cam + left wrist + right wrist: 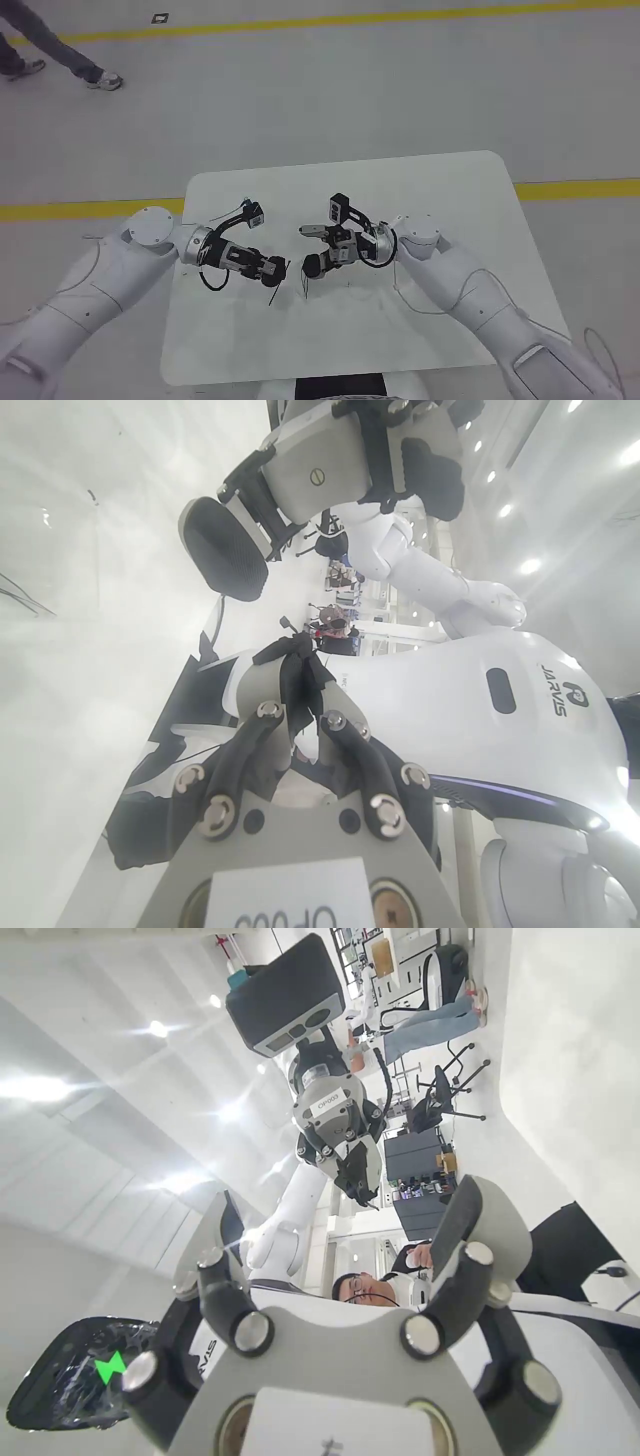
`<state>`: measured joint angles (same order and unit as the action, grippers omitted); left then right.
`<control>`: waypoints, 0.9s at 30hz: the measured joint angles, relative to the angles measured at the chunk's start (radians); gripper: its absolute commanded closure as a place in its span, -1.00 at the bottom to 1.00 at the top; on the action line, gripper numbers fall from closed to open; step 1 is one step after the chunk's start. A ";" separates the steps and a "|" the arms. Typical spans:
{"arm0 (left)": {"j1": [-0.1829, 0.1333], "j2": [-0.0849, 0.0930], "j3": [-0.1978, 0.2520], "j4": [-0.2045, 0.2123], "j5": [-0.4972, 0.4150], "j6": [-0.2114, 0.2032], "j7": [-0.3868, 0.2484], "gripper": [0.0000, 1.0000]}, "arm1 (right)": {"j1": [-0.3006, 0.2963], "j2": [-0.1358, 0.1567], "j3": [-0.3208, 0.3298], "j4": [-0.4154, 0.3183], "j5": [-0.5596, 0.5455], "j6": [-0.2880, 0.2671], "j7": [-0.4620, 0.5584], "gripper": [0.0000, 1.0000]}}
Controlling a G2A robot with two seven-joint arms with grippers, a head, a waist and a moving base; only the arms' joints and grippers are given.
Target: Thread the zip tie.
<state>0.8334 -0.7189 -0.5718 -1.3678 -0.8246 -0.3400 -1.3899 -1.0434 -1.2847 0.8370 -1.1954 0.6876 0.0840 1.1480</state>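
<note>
My left gripper [277, 268] hovers over the middle of the white table [440, 200]. It is shut on a thin black zip tie [272, 295], whose free end hangs down toward the tabletop. In the left wrist view the fingers [280, 695] pinch together, and the zip tie [292, 632] sticks out past their tips. My right gripper [307, 248] is a short gap away, facing the left one. It is open, with nothing between its wide-spread pads [450, 1223]. From the right wrist view, the left gripper [357, 1180] points its zip tie [371, 1204] tip toward me.
Bare tabletop lies on all sides of the two grippers. The table's far edge [350, 165] and near edge [330, 375] are both well away from them. A yellow floor line [580, 188] runs behind the table.
</note>
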 measured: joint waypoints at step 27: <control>0.084 -0.066 -0.157 0.000 0.212 0.000 0.057 1.00 | -0.025 0.002 0.006 -0.024 -0.031 -0.013 -0.066 -0.94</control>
<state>0.9172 -0.7844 -0.7286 -1.3678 -0.6122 -0.3400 -1.3334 -1.0681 -1.2823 0.8425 -1.2199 0.6570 0.0708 1.0822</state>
